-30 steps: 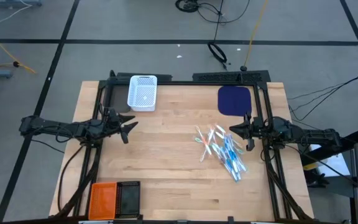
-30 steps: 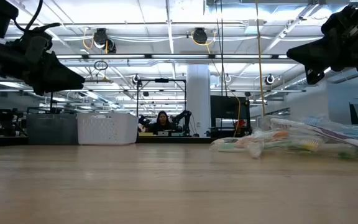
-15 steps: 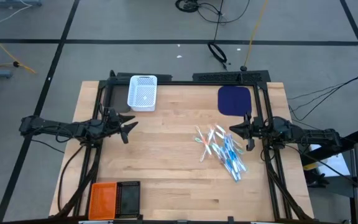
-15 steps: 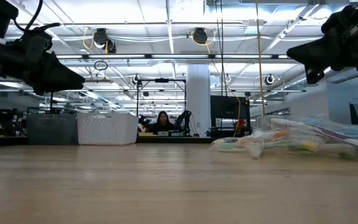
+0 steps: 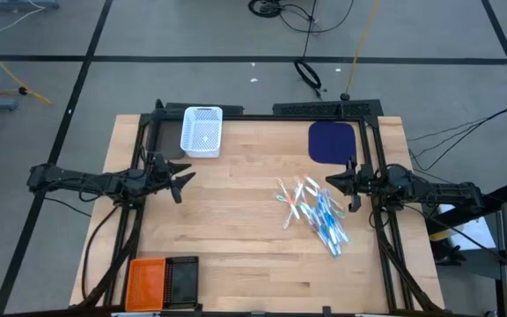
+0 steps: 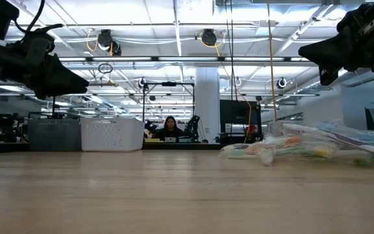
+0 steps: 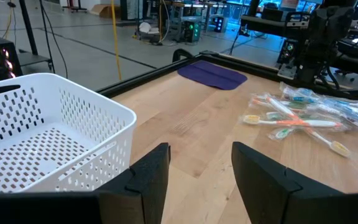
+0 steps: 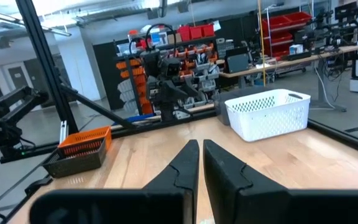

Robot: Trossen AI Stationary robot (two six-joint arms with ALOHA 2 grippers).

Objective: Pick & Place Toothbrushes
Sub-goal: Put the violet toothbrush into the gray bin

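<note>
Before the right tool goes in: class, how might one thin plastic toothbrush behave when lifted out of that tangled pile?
The thin plastic toothbrushes lie crossed, so one lifted would probably drag its neighbours. Slim handles look light and stiff, likely slippery. The right tool hovers beside the pile.

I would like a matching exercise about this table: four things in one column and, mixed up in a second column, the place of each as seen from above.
Things:
1. white basket
2. dark blue cloth
3. pile of toothbrushes
4. orange basket

Places:
A. near left corner of the table
B. far edge, left of the middle
C. far right part of the table
D. right half, just below the right gripper

Pairs: 1-B, 2-C, 3-D, 4-A
</note>
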